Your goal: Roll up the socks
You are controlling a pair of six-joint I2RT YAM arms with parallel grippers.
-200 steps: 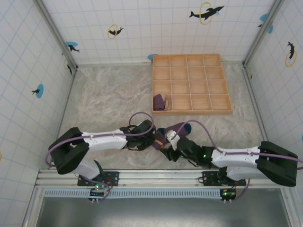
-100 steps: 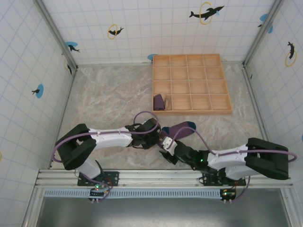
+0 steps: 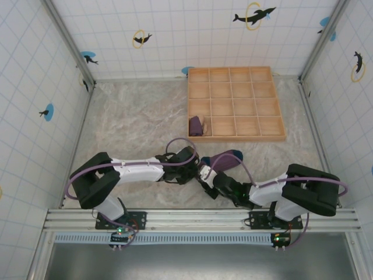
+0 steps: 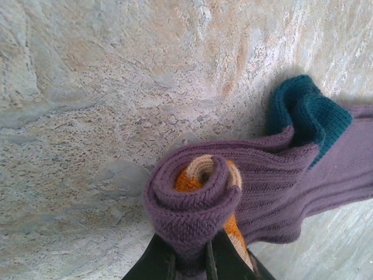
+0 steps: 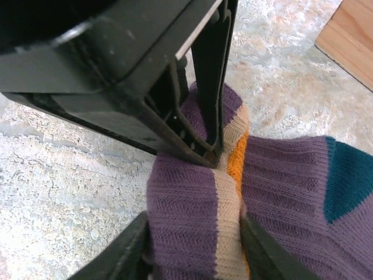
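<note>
Near the table's 6 o'clock edge, between the two wrists, lies the purple sock (image 3: pixel 224 158). Its near end is wound into a tight roll (image 4: pixel 195 201) with orange and beige bands showing at the core. The left gripper (image 4: pixel 205 254) is clamped shut on that roll, its jaws pinching the knit from below in the left wrist view. The right gripper (image 5: pixel 195 245) straddles the same roll, its jaws part-open with a finger against each side. How hard they press I cannot tell.

The rolling looks begun but far from done. Only about a turn or so is wound, and the rest of the sock trails flat toward 2 o'clock, ending in its teal toe (image 4: pixel 306 111).

Off at 1 o'clock sits the wooden tray (image 3: pixel 236 137), with one dark rolled bundle (image 3: pixel 196 125) in its near-left compartment, so one roll seems finished. What is left, by my reading, is to wind the loose length up to the toe and then put the roll in a compartment.
</note>
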